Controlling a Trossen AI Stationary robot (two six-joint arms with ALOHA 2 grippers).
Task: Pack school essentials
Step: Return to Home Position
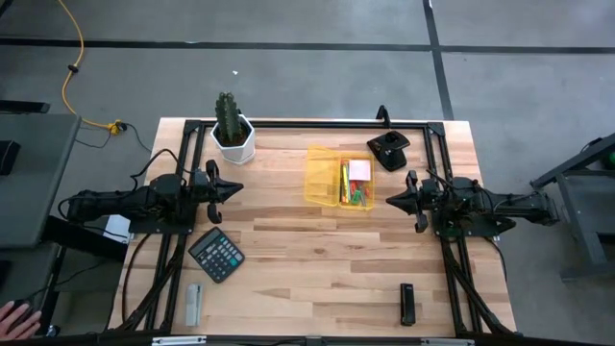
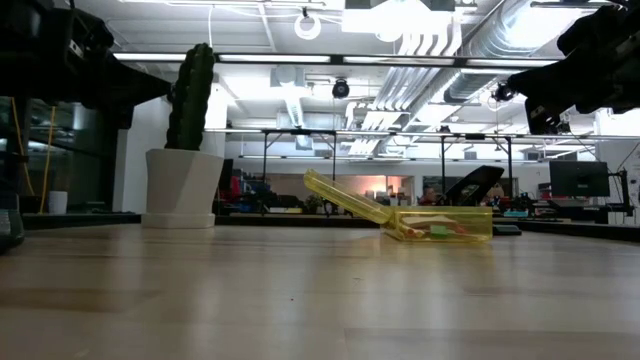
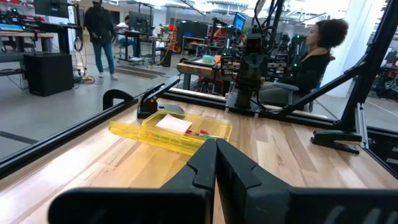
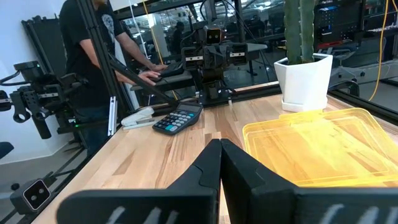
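Observation:
A clear yellow case [image 1: 336, 176] sits open near the table's middle, its lid [image 2: 345, 197] tilted up toward the left. Inside lie the pink sticky-note pad [image 1: 359, 169] and small red, green and yellow stationery pieces [image 1: 356, 195]; scissors, pen and pencil cannot be told apart. My left gripper [image 1: 238, 189] hovers left of the case, shut, pointing at it. My right gripper [image 1: 389, 200] hovers right of the case, also shut. In the left wrist view the case [image 3: 180, 130] lies beyond my shut fingertips [image 3: 216, 146]. In the right wrist view the lid [image 4: 317, 146] lies beyond my fingertips [image 4: 220, 144].
A potted cactus [image 1: 231, 130] stands at the far left. A black hole punch lies at the far right of the case. The dark calculator [image 1: 215, 254] and a grey bar [image 1: 193, 303] lie near left, and a small black object [image 1: 407, 304] lies near right. People stand beyond the table.

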